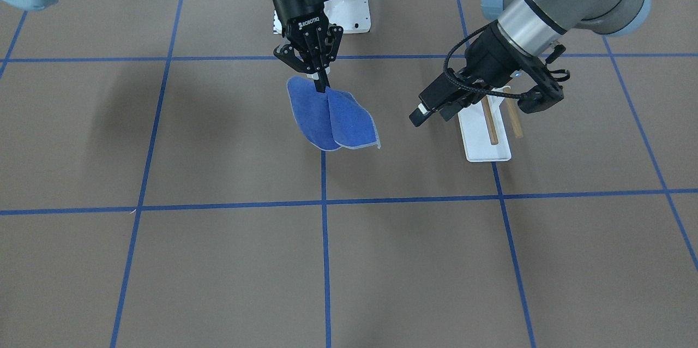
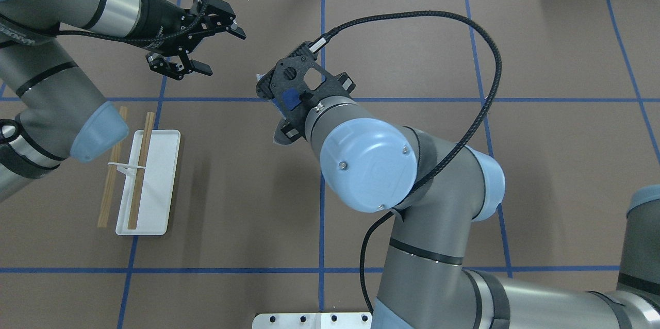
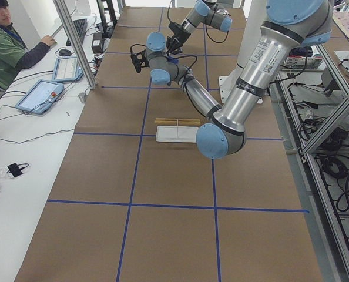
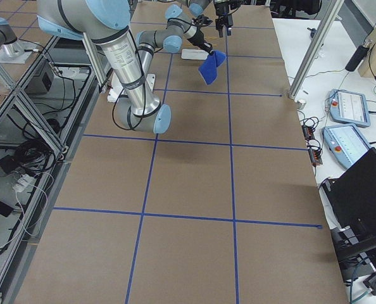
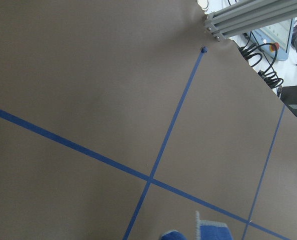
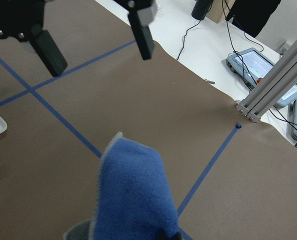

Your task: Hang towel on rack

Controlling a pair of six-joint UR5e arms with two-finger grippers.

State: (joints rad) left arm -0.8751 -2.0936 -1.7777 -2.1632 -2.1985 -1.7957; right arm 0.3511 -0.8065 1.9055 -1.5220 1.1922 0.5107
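My right gripper (image 1: pixel 322 84) is shut on the top of the royal-blue towel (image 1: pixel 332 119) and holds it above the table, so it hangs in two folded lobes. The towel fills the bottom of the right wrist view (image 6: pixel 133 200), and a bit of it shows through the wrist bracket from overhead (image 2: pixel 290 98). The rack (image 2: pixel 152 184) stands on its white base at the left, with two wooden dowels (image 2: pixel 140 169). My left gripper (image 2: pixel 219 50) is open and empty in the air, beyond the rack's far end and left of the towel. Its fingers (image 6: pixel 48 50) show in the right wrist view.
A white bolted pedestal plate (image 1: pixel 360 4) sits at the robot's base behind the right gripper. Blue tape lines grid the brown table. An aluminium post (image 6: pixel 273 90) and operator tablets stand off the far table edge.
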